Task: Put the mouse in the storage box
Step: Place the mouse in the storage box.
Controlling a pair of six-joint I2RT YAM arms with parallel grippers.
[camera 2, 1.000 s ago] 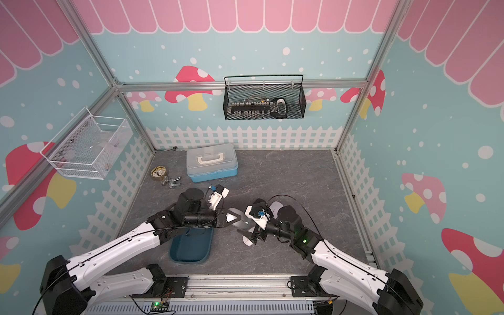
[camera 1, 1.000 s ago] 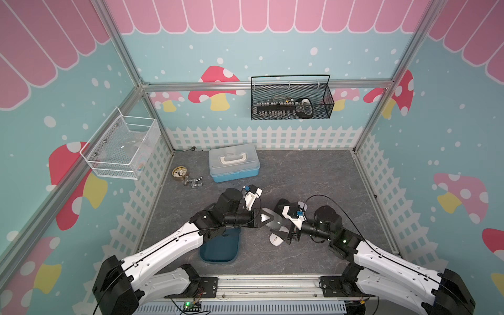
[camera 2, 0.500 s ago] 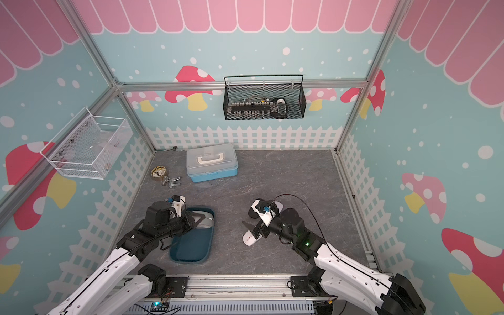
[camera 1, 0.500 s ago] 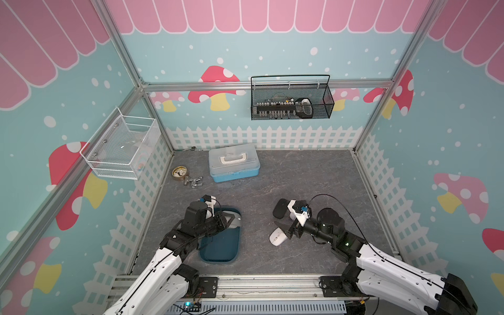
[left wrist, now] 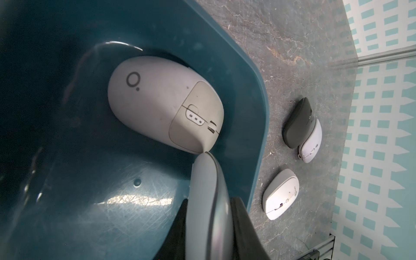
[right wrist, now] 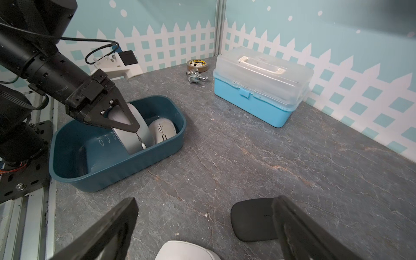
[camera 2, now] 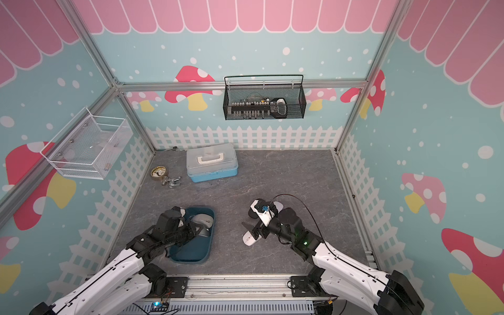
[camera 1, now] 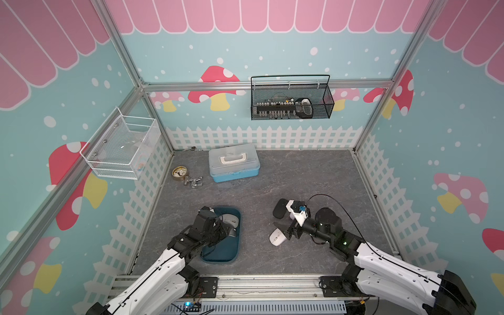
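Placing step: the left pincer (left wrist: 209,202) pinches a grey mouse (right wrist: 131,135) on edge, low inside the storage box (right wrist: 157,148), beside a beige mouse (left wrist: 157,101) lying there. The next move calls for release, then a clear lift. The right pincer (right wrist: 204,201), spread, hangs over a white mouse (camera 1: 277,236) on the worktop (camera 1: 300,177).

Left tool (left wrist: 210,202) moved grey mouse (right wrist: 131,139) into storage box (right wrist: 117,171).
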